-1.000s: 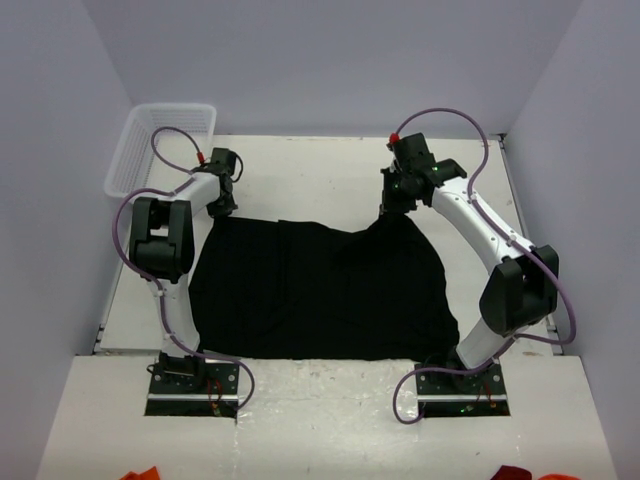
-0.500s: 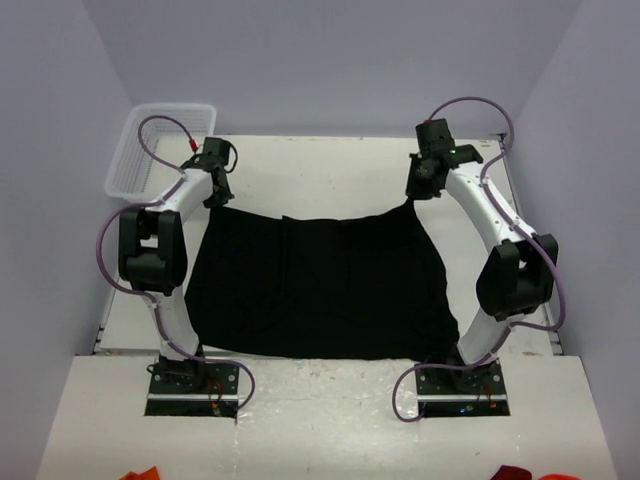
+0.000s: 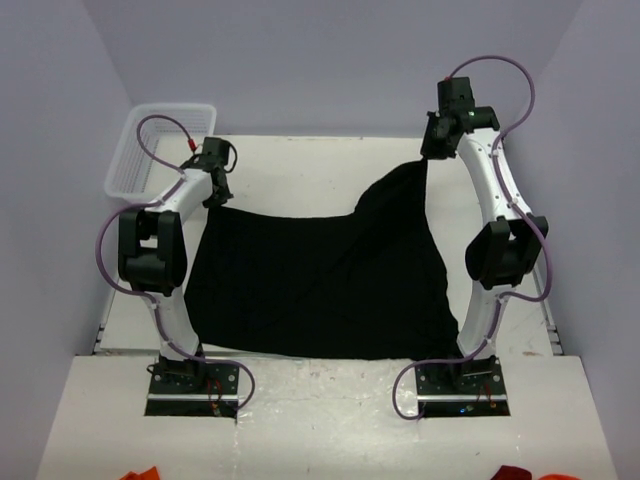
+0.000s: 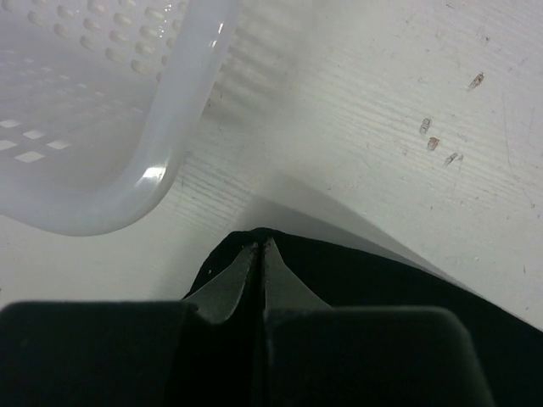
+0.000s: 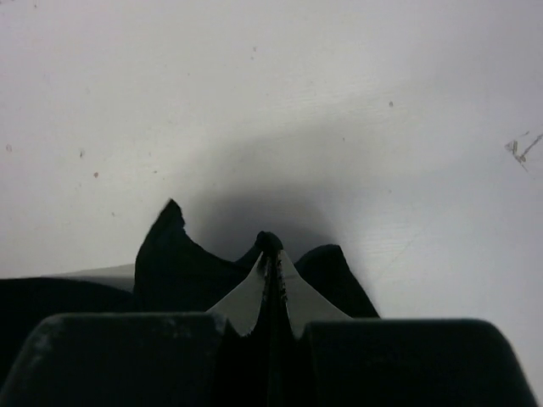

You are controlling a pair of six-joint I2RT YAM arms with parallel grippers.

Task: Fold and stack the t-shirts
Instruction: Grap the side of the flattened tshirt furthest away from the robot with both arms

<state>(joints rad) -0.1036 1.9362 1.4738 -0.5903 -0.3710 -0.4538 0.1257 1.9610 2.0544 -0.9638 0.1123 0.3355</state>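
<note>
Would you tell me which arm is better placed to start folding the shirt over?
Probably the right arm: its jaws hold a corner of the shirt lifted off the table, ready to carry across. The left arm holds its corner low beside the basket.

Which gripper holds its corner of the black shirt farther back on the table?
The right gripper: its t-shirt corner peaks toward the far edge, while the left gripper holds its corner nearer, beside the basket.
</note>
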